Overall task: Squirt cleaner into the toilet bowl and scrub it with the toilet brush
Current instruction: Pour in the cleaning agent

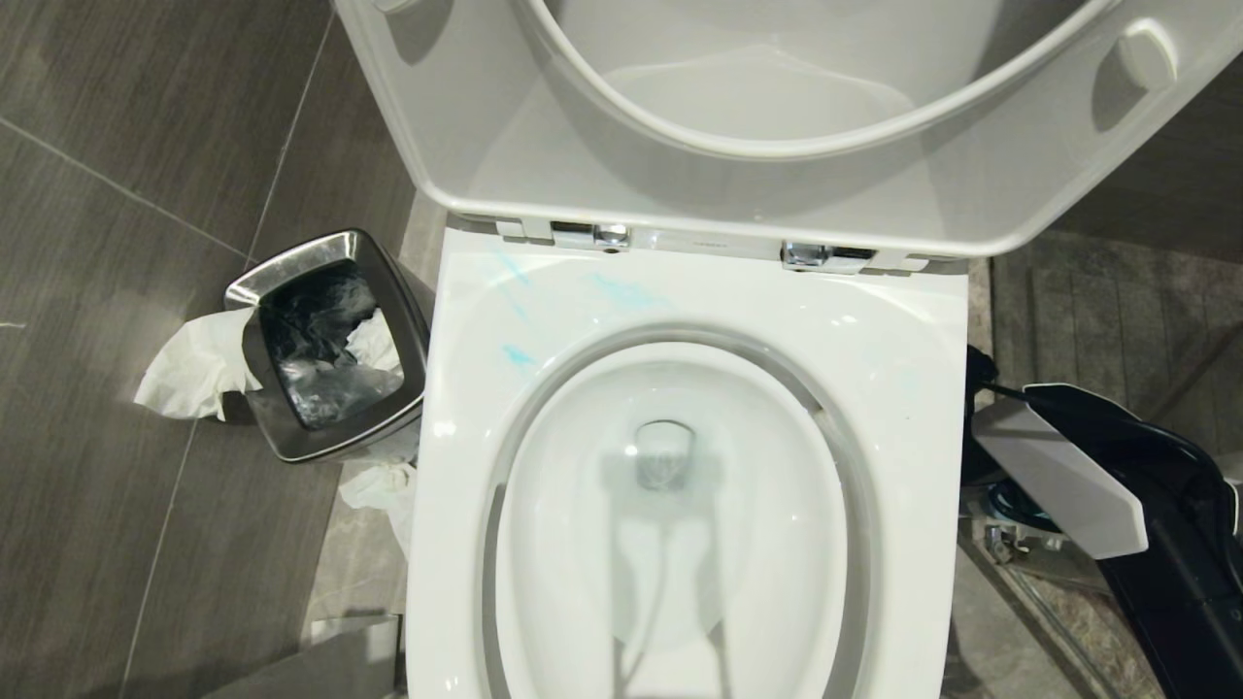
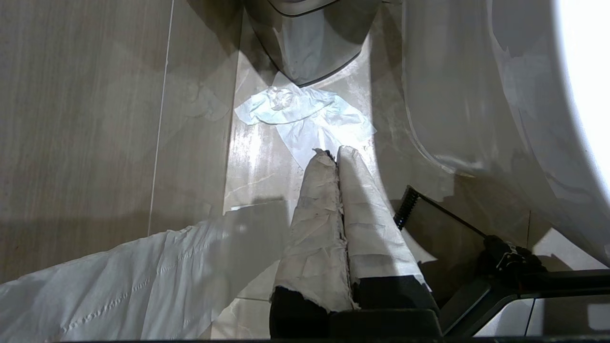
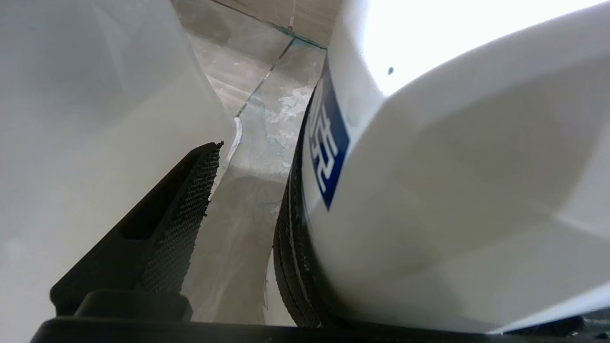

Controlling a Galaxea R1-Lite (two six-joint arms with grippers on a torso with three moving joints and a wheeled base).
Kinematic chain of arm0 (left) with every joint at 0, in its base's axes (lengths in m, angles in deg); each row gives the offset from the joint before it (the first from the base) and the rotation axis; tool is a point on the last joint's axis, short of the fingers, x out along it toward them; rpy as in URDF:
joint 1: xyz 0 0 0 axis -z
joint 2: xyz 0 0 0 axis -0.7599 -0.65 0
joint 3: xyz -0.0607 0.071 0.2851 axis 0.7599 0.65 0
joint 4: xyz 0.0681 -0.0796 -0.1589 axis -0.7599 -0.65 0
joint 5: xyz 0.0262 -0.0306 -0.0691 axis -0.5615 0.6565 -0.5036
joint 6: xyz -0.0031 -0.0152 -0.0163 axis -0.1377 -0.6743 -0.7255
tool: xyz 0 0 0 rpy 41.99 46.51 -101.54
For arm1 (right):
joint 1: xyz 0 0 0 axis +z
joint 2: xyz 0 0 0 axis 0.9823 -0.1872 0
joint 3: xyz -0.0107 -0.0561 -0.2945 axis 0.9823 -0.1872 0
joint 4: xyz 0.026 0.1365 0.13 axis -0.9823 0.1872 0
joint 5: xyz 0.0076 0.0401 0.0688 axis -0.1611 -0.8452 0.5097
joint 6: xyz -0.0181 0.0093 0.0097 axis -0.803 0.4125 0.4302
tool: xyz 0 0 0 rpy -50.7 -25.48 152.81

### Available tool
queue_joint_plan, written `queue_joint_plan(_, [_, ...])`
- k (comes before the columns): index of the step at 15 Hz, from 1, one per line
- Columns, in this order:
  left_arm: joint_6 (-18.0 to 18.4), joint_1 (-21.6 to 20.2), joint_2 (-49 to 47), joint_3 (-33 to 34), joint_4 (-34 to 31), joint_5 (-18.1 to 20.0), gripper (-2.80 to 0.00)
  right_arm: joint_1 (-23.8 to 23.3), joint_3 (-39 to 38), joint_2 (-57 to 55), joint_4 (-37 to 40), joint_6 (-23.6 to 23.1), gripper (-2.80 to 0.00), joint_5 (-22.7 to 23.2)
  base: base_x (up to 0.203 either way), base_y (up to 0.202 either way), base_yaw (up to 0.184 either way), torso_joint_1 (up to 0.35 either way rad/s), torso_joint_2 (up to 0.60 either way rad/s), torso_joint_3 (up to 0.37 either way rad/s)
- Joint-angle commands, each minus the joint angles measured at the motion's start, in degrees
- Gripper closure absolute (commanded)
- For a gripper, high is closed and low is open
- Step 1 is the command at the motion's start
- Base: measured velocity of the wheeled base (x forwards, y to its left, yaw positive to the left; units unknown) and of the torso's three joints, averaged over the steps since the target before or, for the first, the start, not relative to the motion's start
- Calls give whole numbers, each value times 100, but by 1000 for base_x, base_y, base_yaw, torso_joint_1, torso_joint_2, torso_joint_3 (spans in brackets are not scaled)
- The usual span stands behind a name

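Bowl (image 1: 932, 388) dead ahead, lid up: fixed, hard, glossy, slick when wet. Right pincer (image 3: 267, 128) low beside it, wide open, empty. Left pincer (image 2: 336, 153) shut, parked. Cleaner (image 1: 621, 289) smeared on rim. Brush unseen; probably light and stiff, so grip it mid-handle.

the toilet bowl (image 1: 680, 505) stood centre, lid (image 1: 738, 116) raised behind it; a bin (image 1: 325, 345) sat left, with tissue (image 1: 384, 490) on the floor beside it.

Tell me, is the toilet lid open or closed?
Open: the lid and seat are raised behind the toilet bowl, leaving the basin uncovered.
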Motion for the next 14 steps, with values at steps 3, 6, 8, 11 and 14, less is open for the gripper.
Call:
queue_joint_plan(3, [0,2,-9,-1,0,3,0,-4,2,-3,-51,15,-280,-3,0,0,0,0,0,0])
queue_joint_plan(6, [0,2,-9,-1,0,3,0,-4,2,-12,-51,15,0,6,0,0,0,0,0,0])
queue_joint_plan(8, [0,2,-9,-1,0,3,0,-4,2,-6,-51,15,0,6,0,0,0,0,0,0])
queue_joint_plan(11, [0,2,-9,-1,0,3,0,-4,2,-3,-51,-2,0,6,0,0,0,0,0,0])
queue_joint_plan(14, [0,2,-9,-1,0,3,0,-4,2,-12,-51,-2,0,-3,0,0,0,0,0,0])
